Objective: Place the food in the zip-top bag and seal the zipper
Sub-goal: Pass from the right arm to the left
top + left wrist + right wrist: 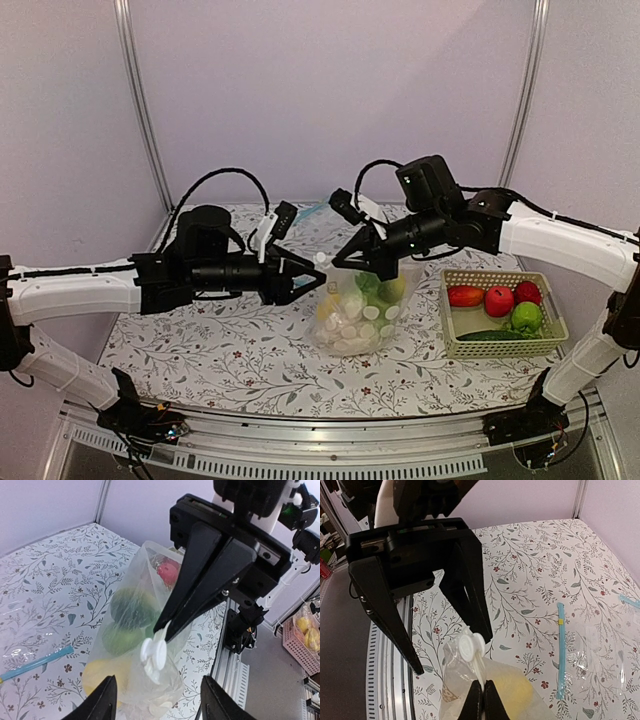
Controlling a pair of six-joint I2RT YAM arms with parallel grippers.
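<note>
A clear plastic zip-top bag printed with white dots [362, 315] stands upright at the middle of the floral-patterned tabletop [200, 350], bulging with yellow and green toy produce [375, 290]. Its top is gathered to a peak. The right gripper [164, 629] comes down from above with its fingers together, clamped on that bunched upper edge. The left gripper [159, 682] faces it from the other side, fingers apart to either side of the bag's neck; whether either one touches the plastic cannot be told. The zipper's white slider shows at the crumpled film near the pinch. With the food apparently inside, the job in hand looks to be the seal. It would go best if the right fingers keep the mouth taut and level while the left ones close squarely over the strip just beside the pinch, then run along it without dragging the bag over. A second, undotted clear bag with a blue strip [37, 661] lies flat on the tabletop well apart, and a tan woven basket [505, 348] of red and green fruit sits off to the right.
</note>
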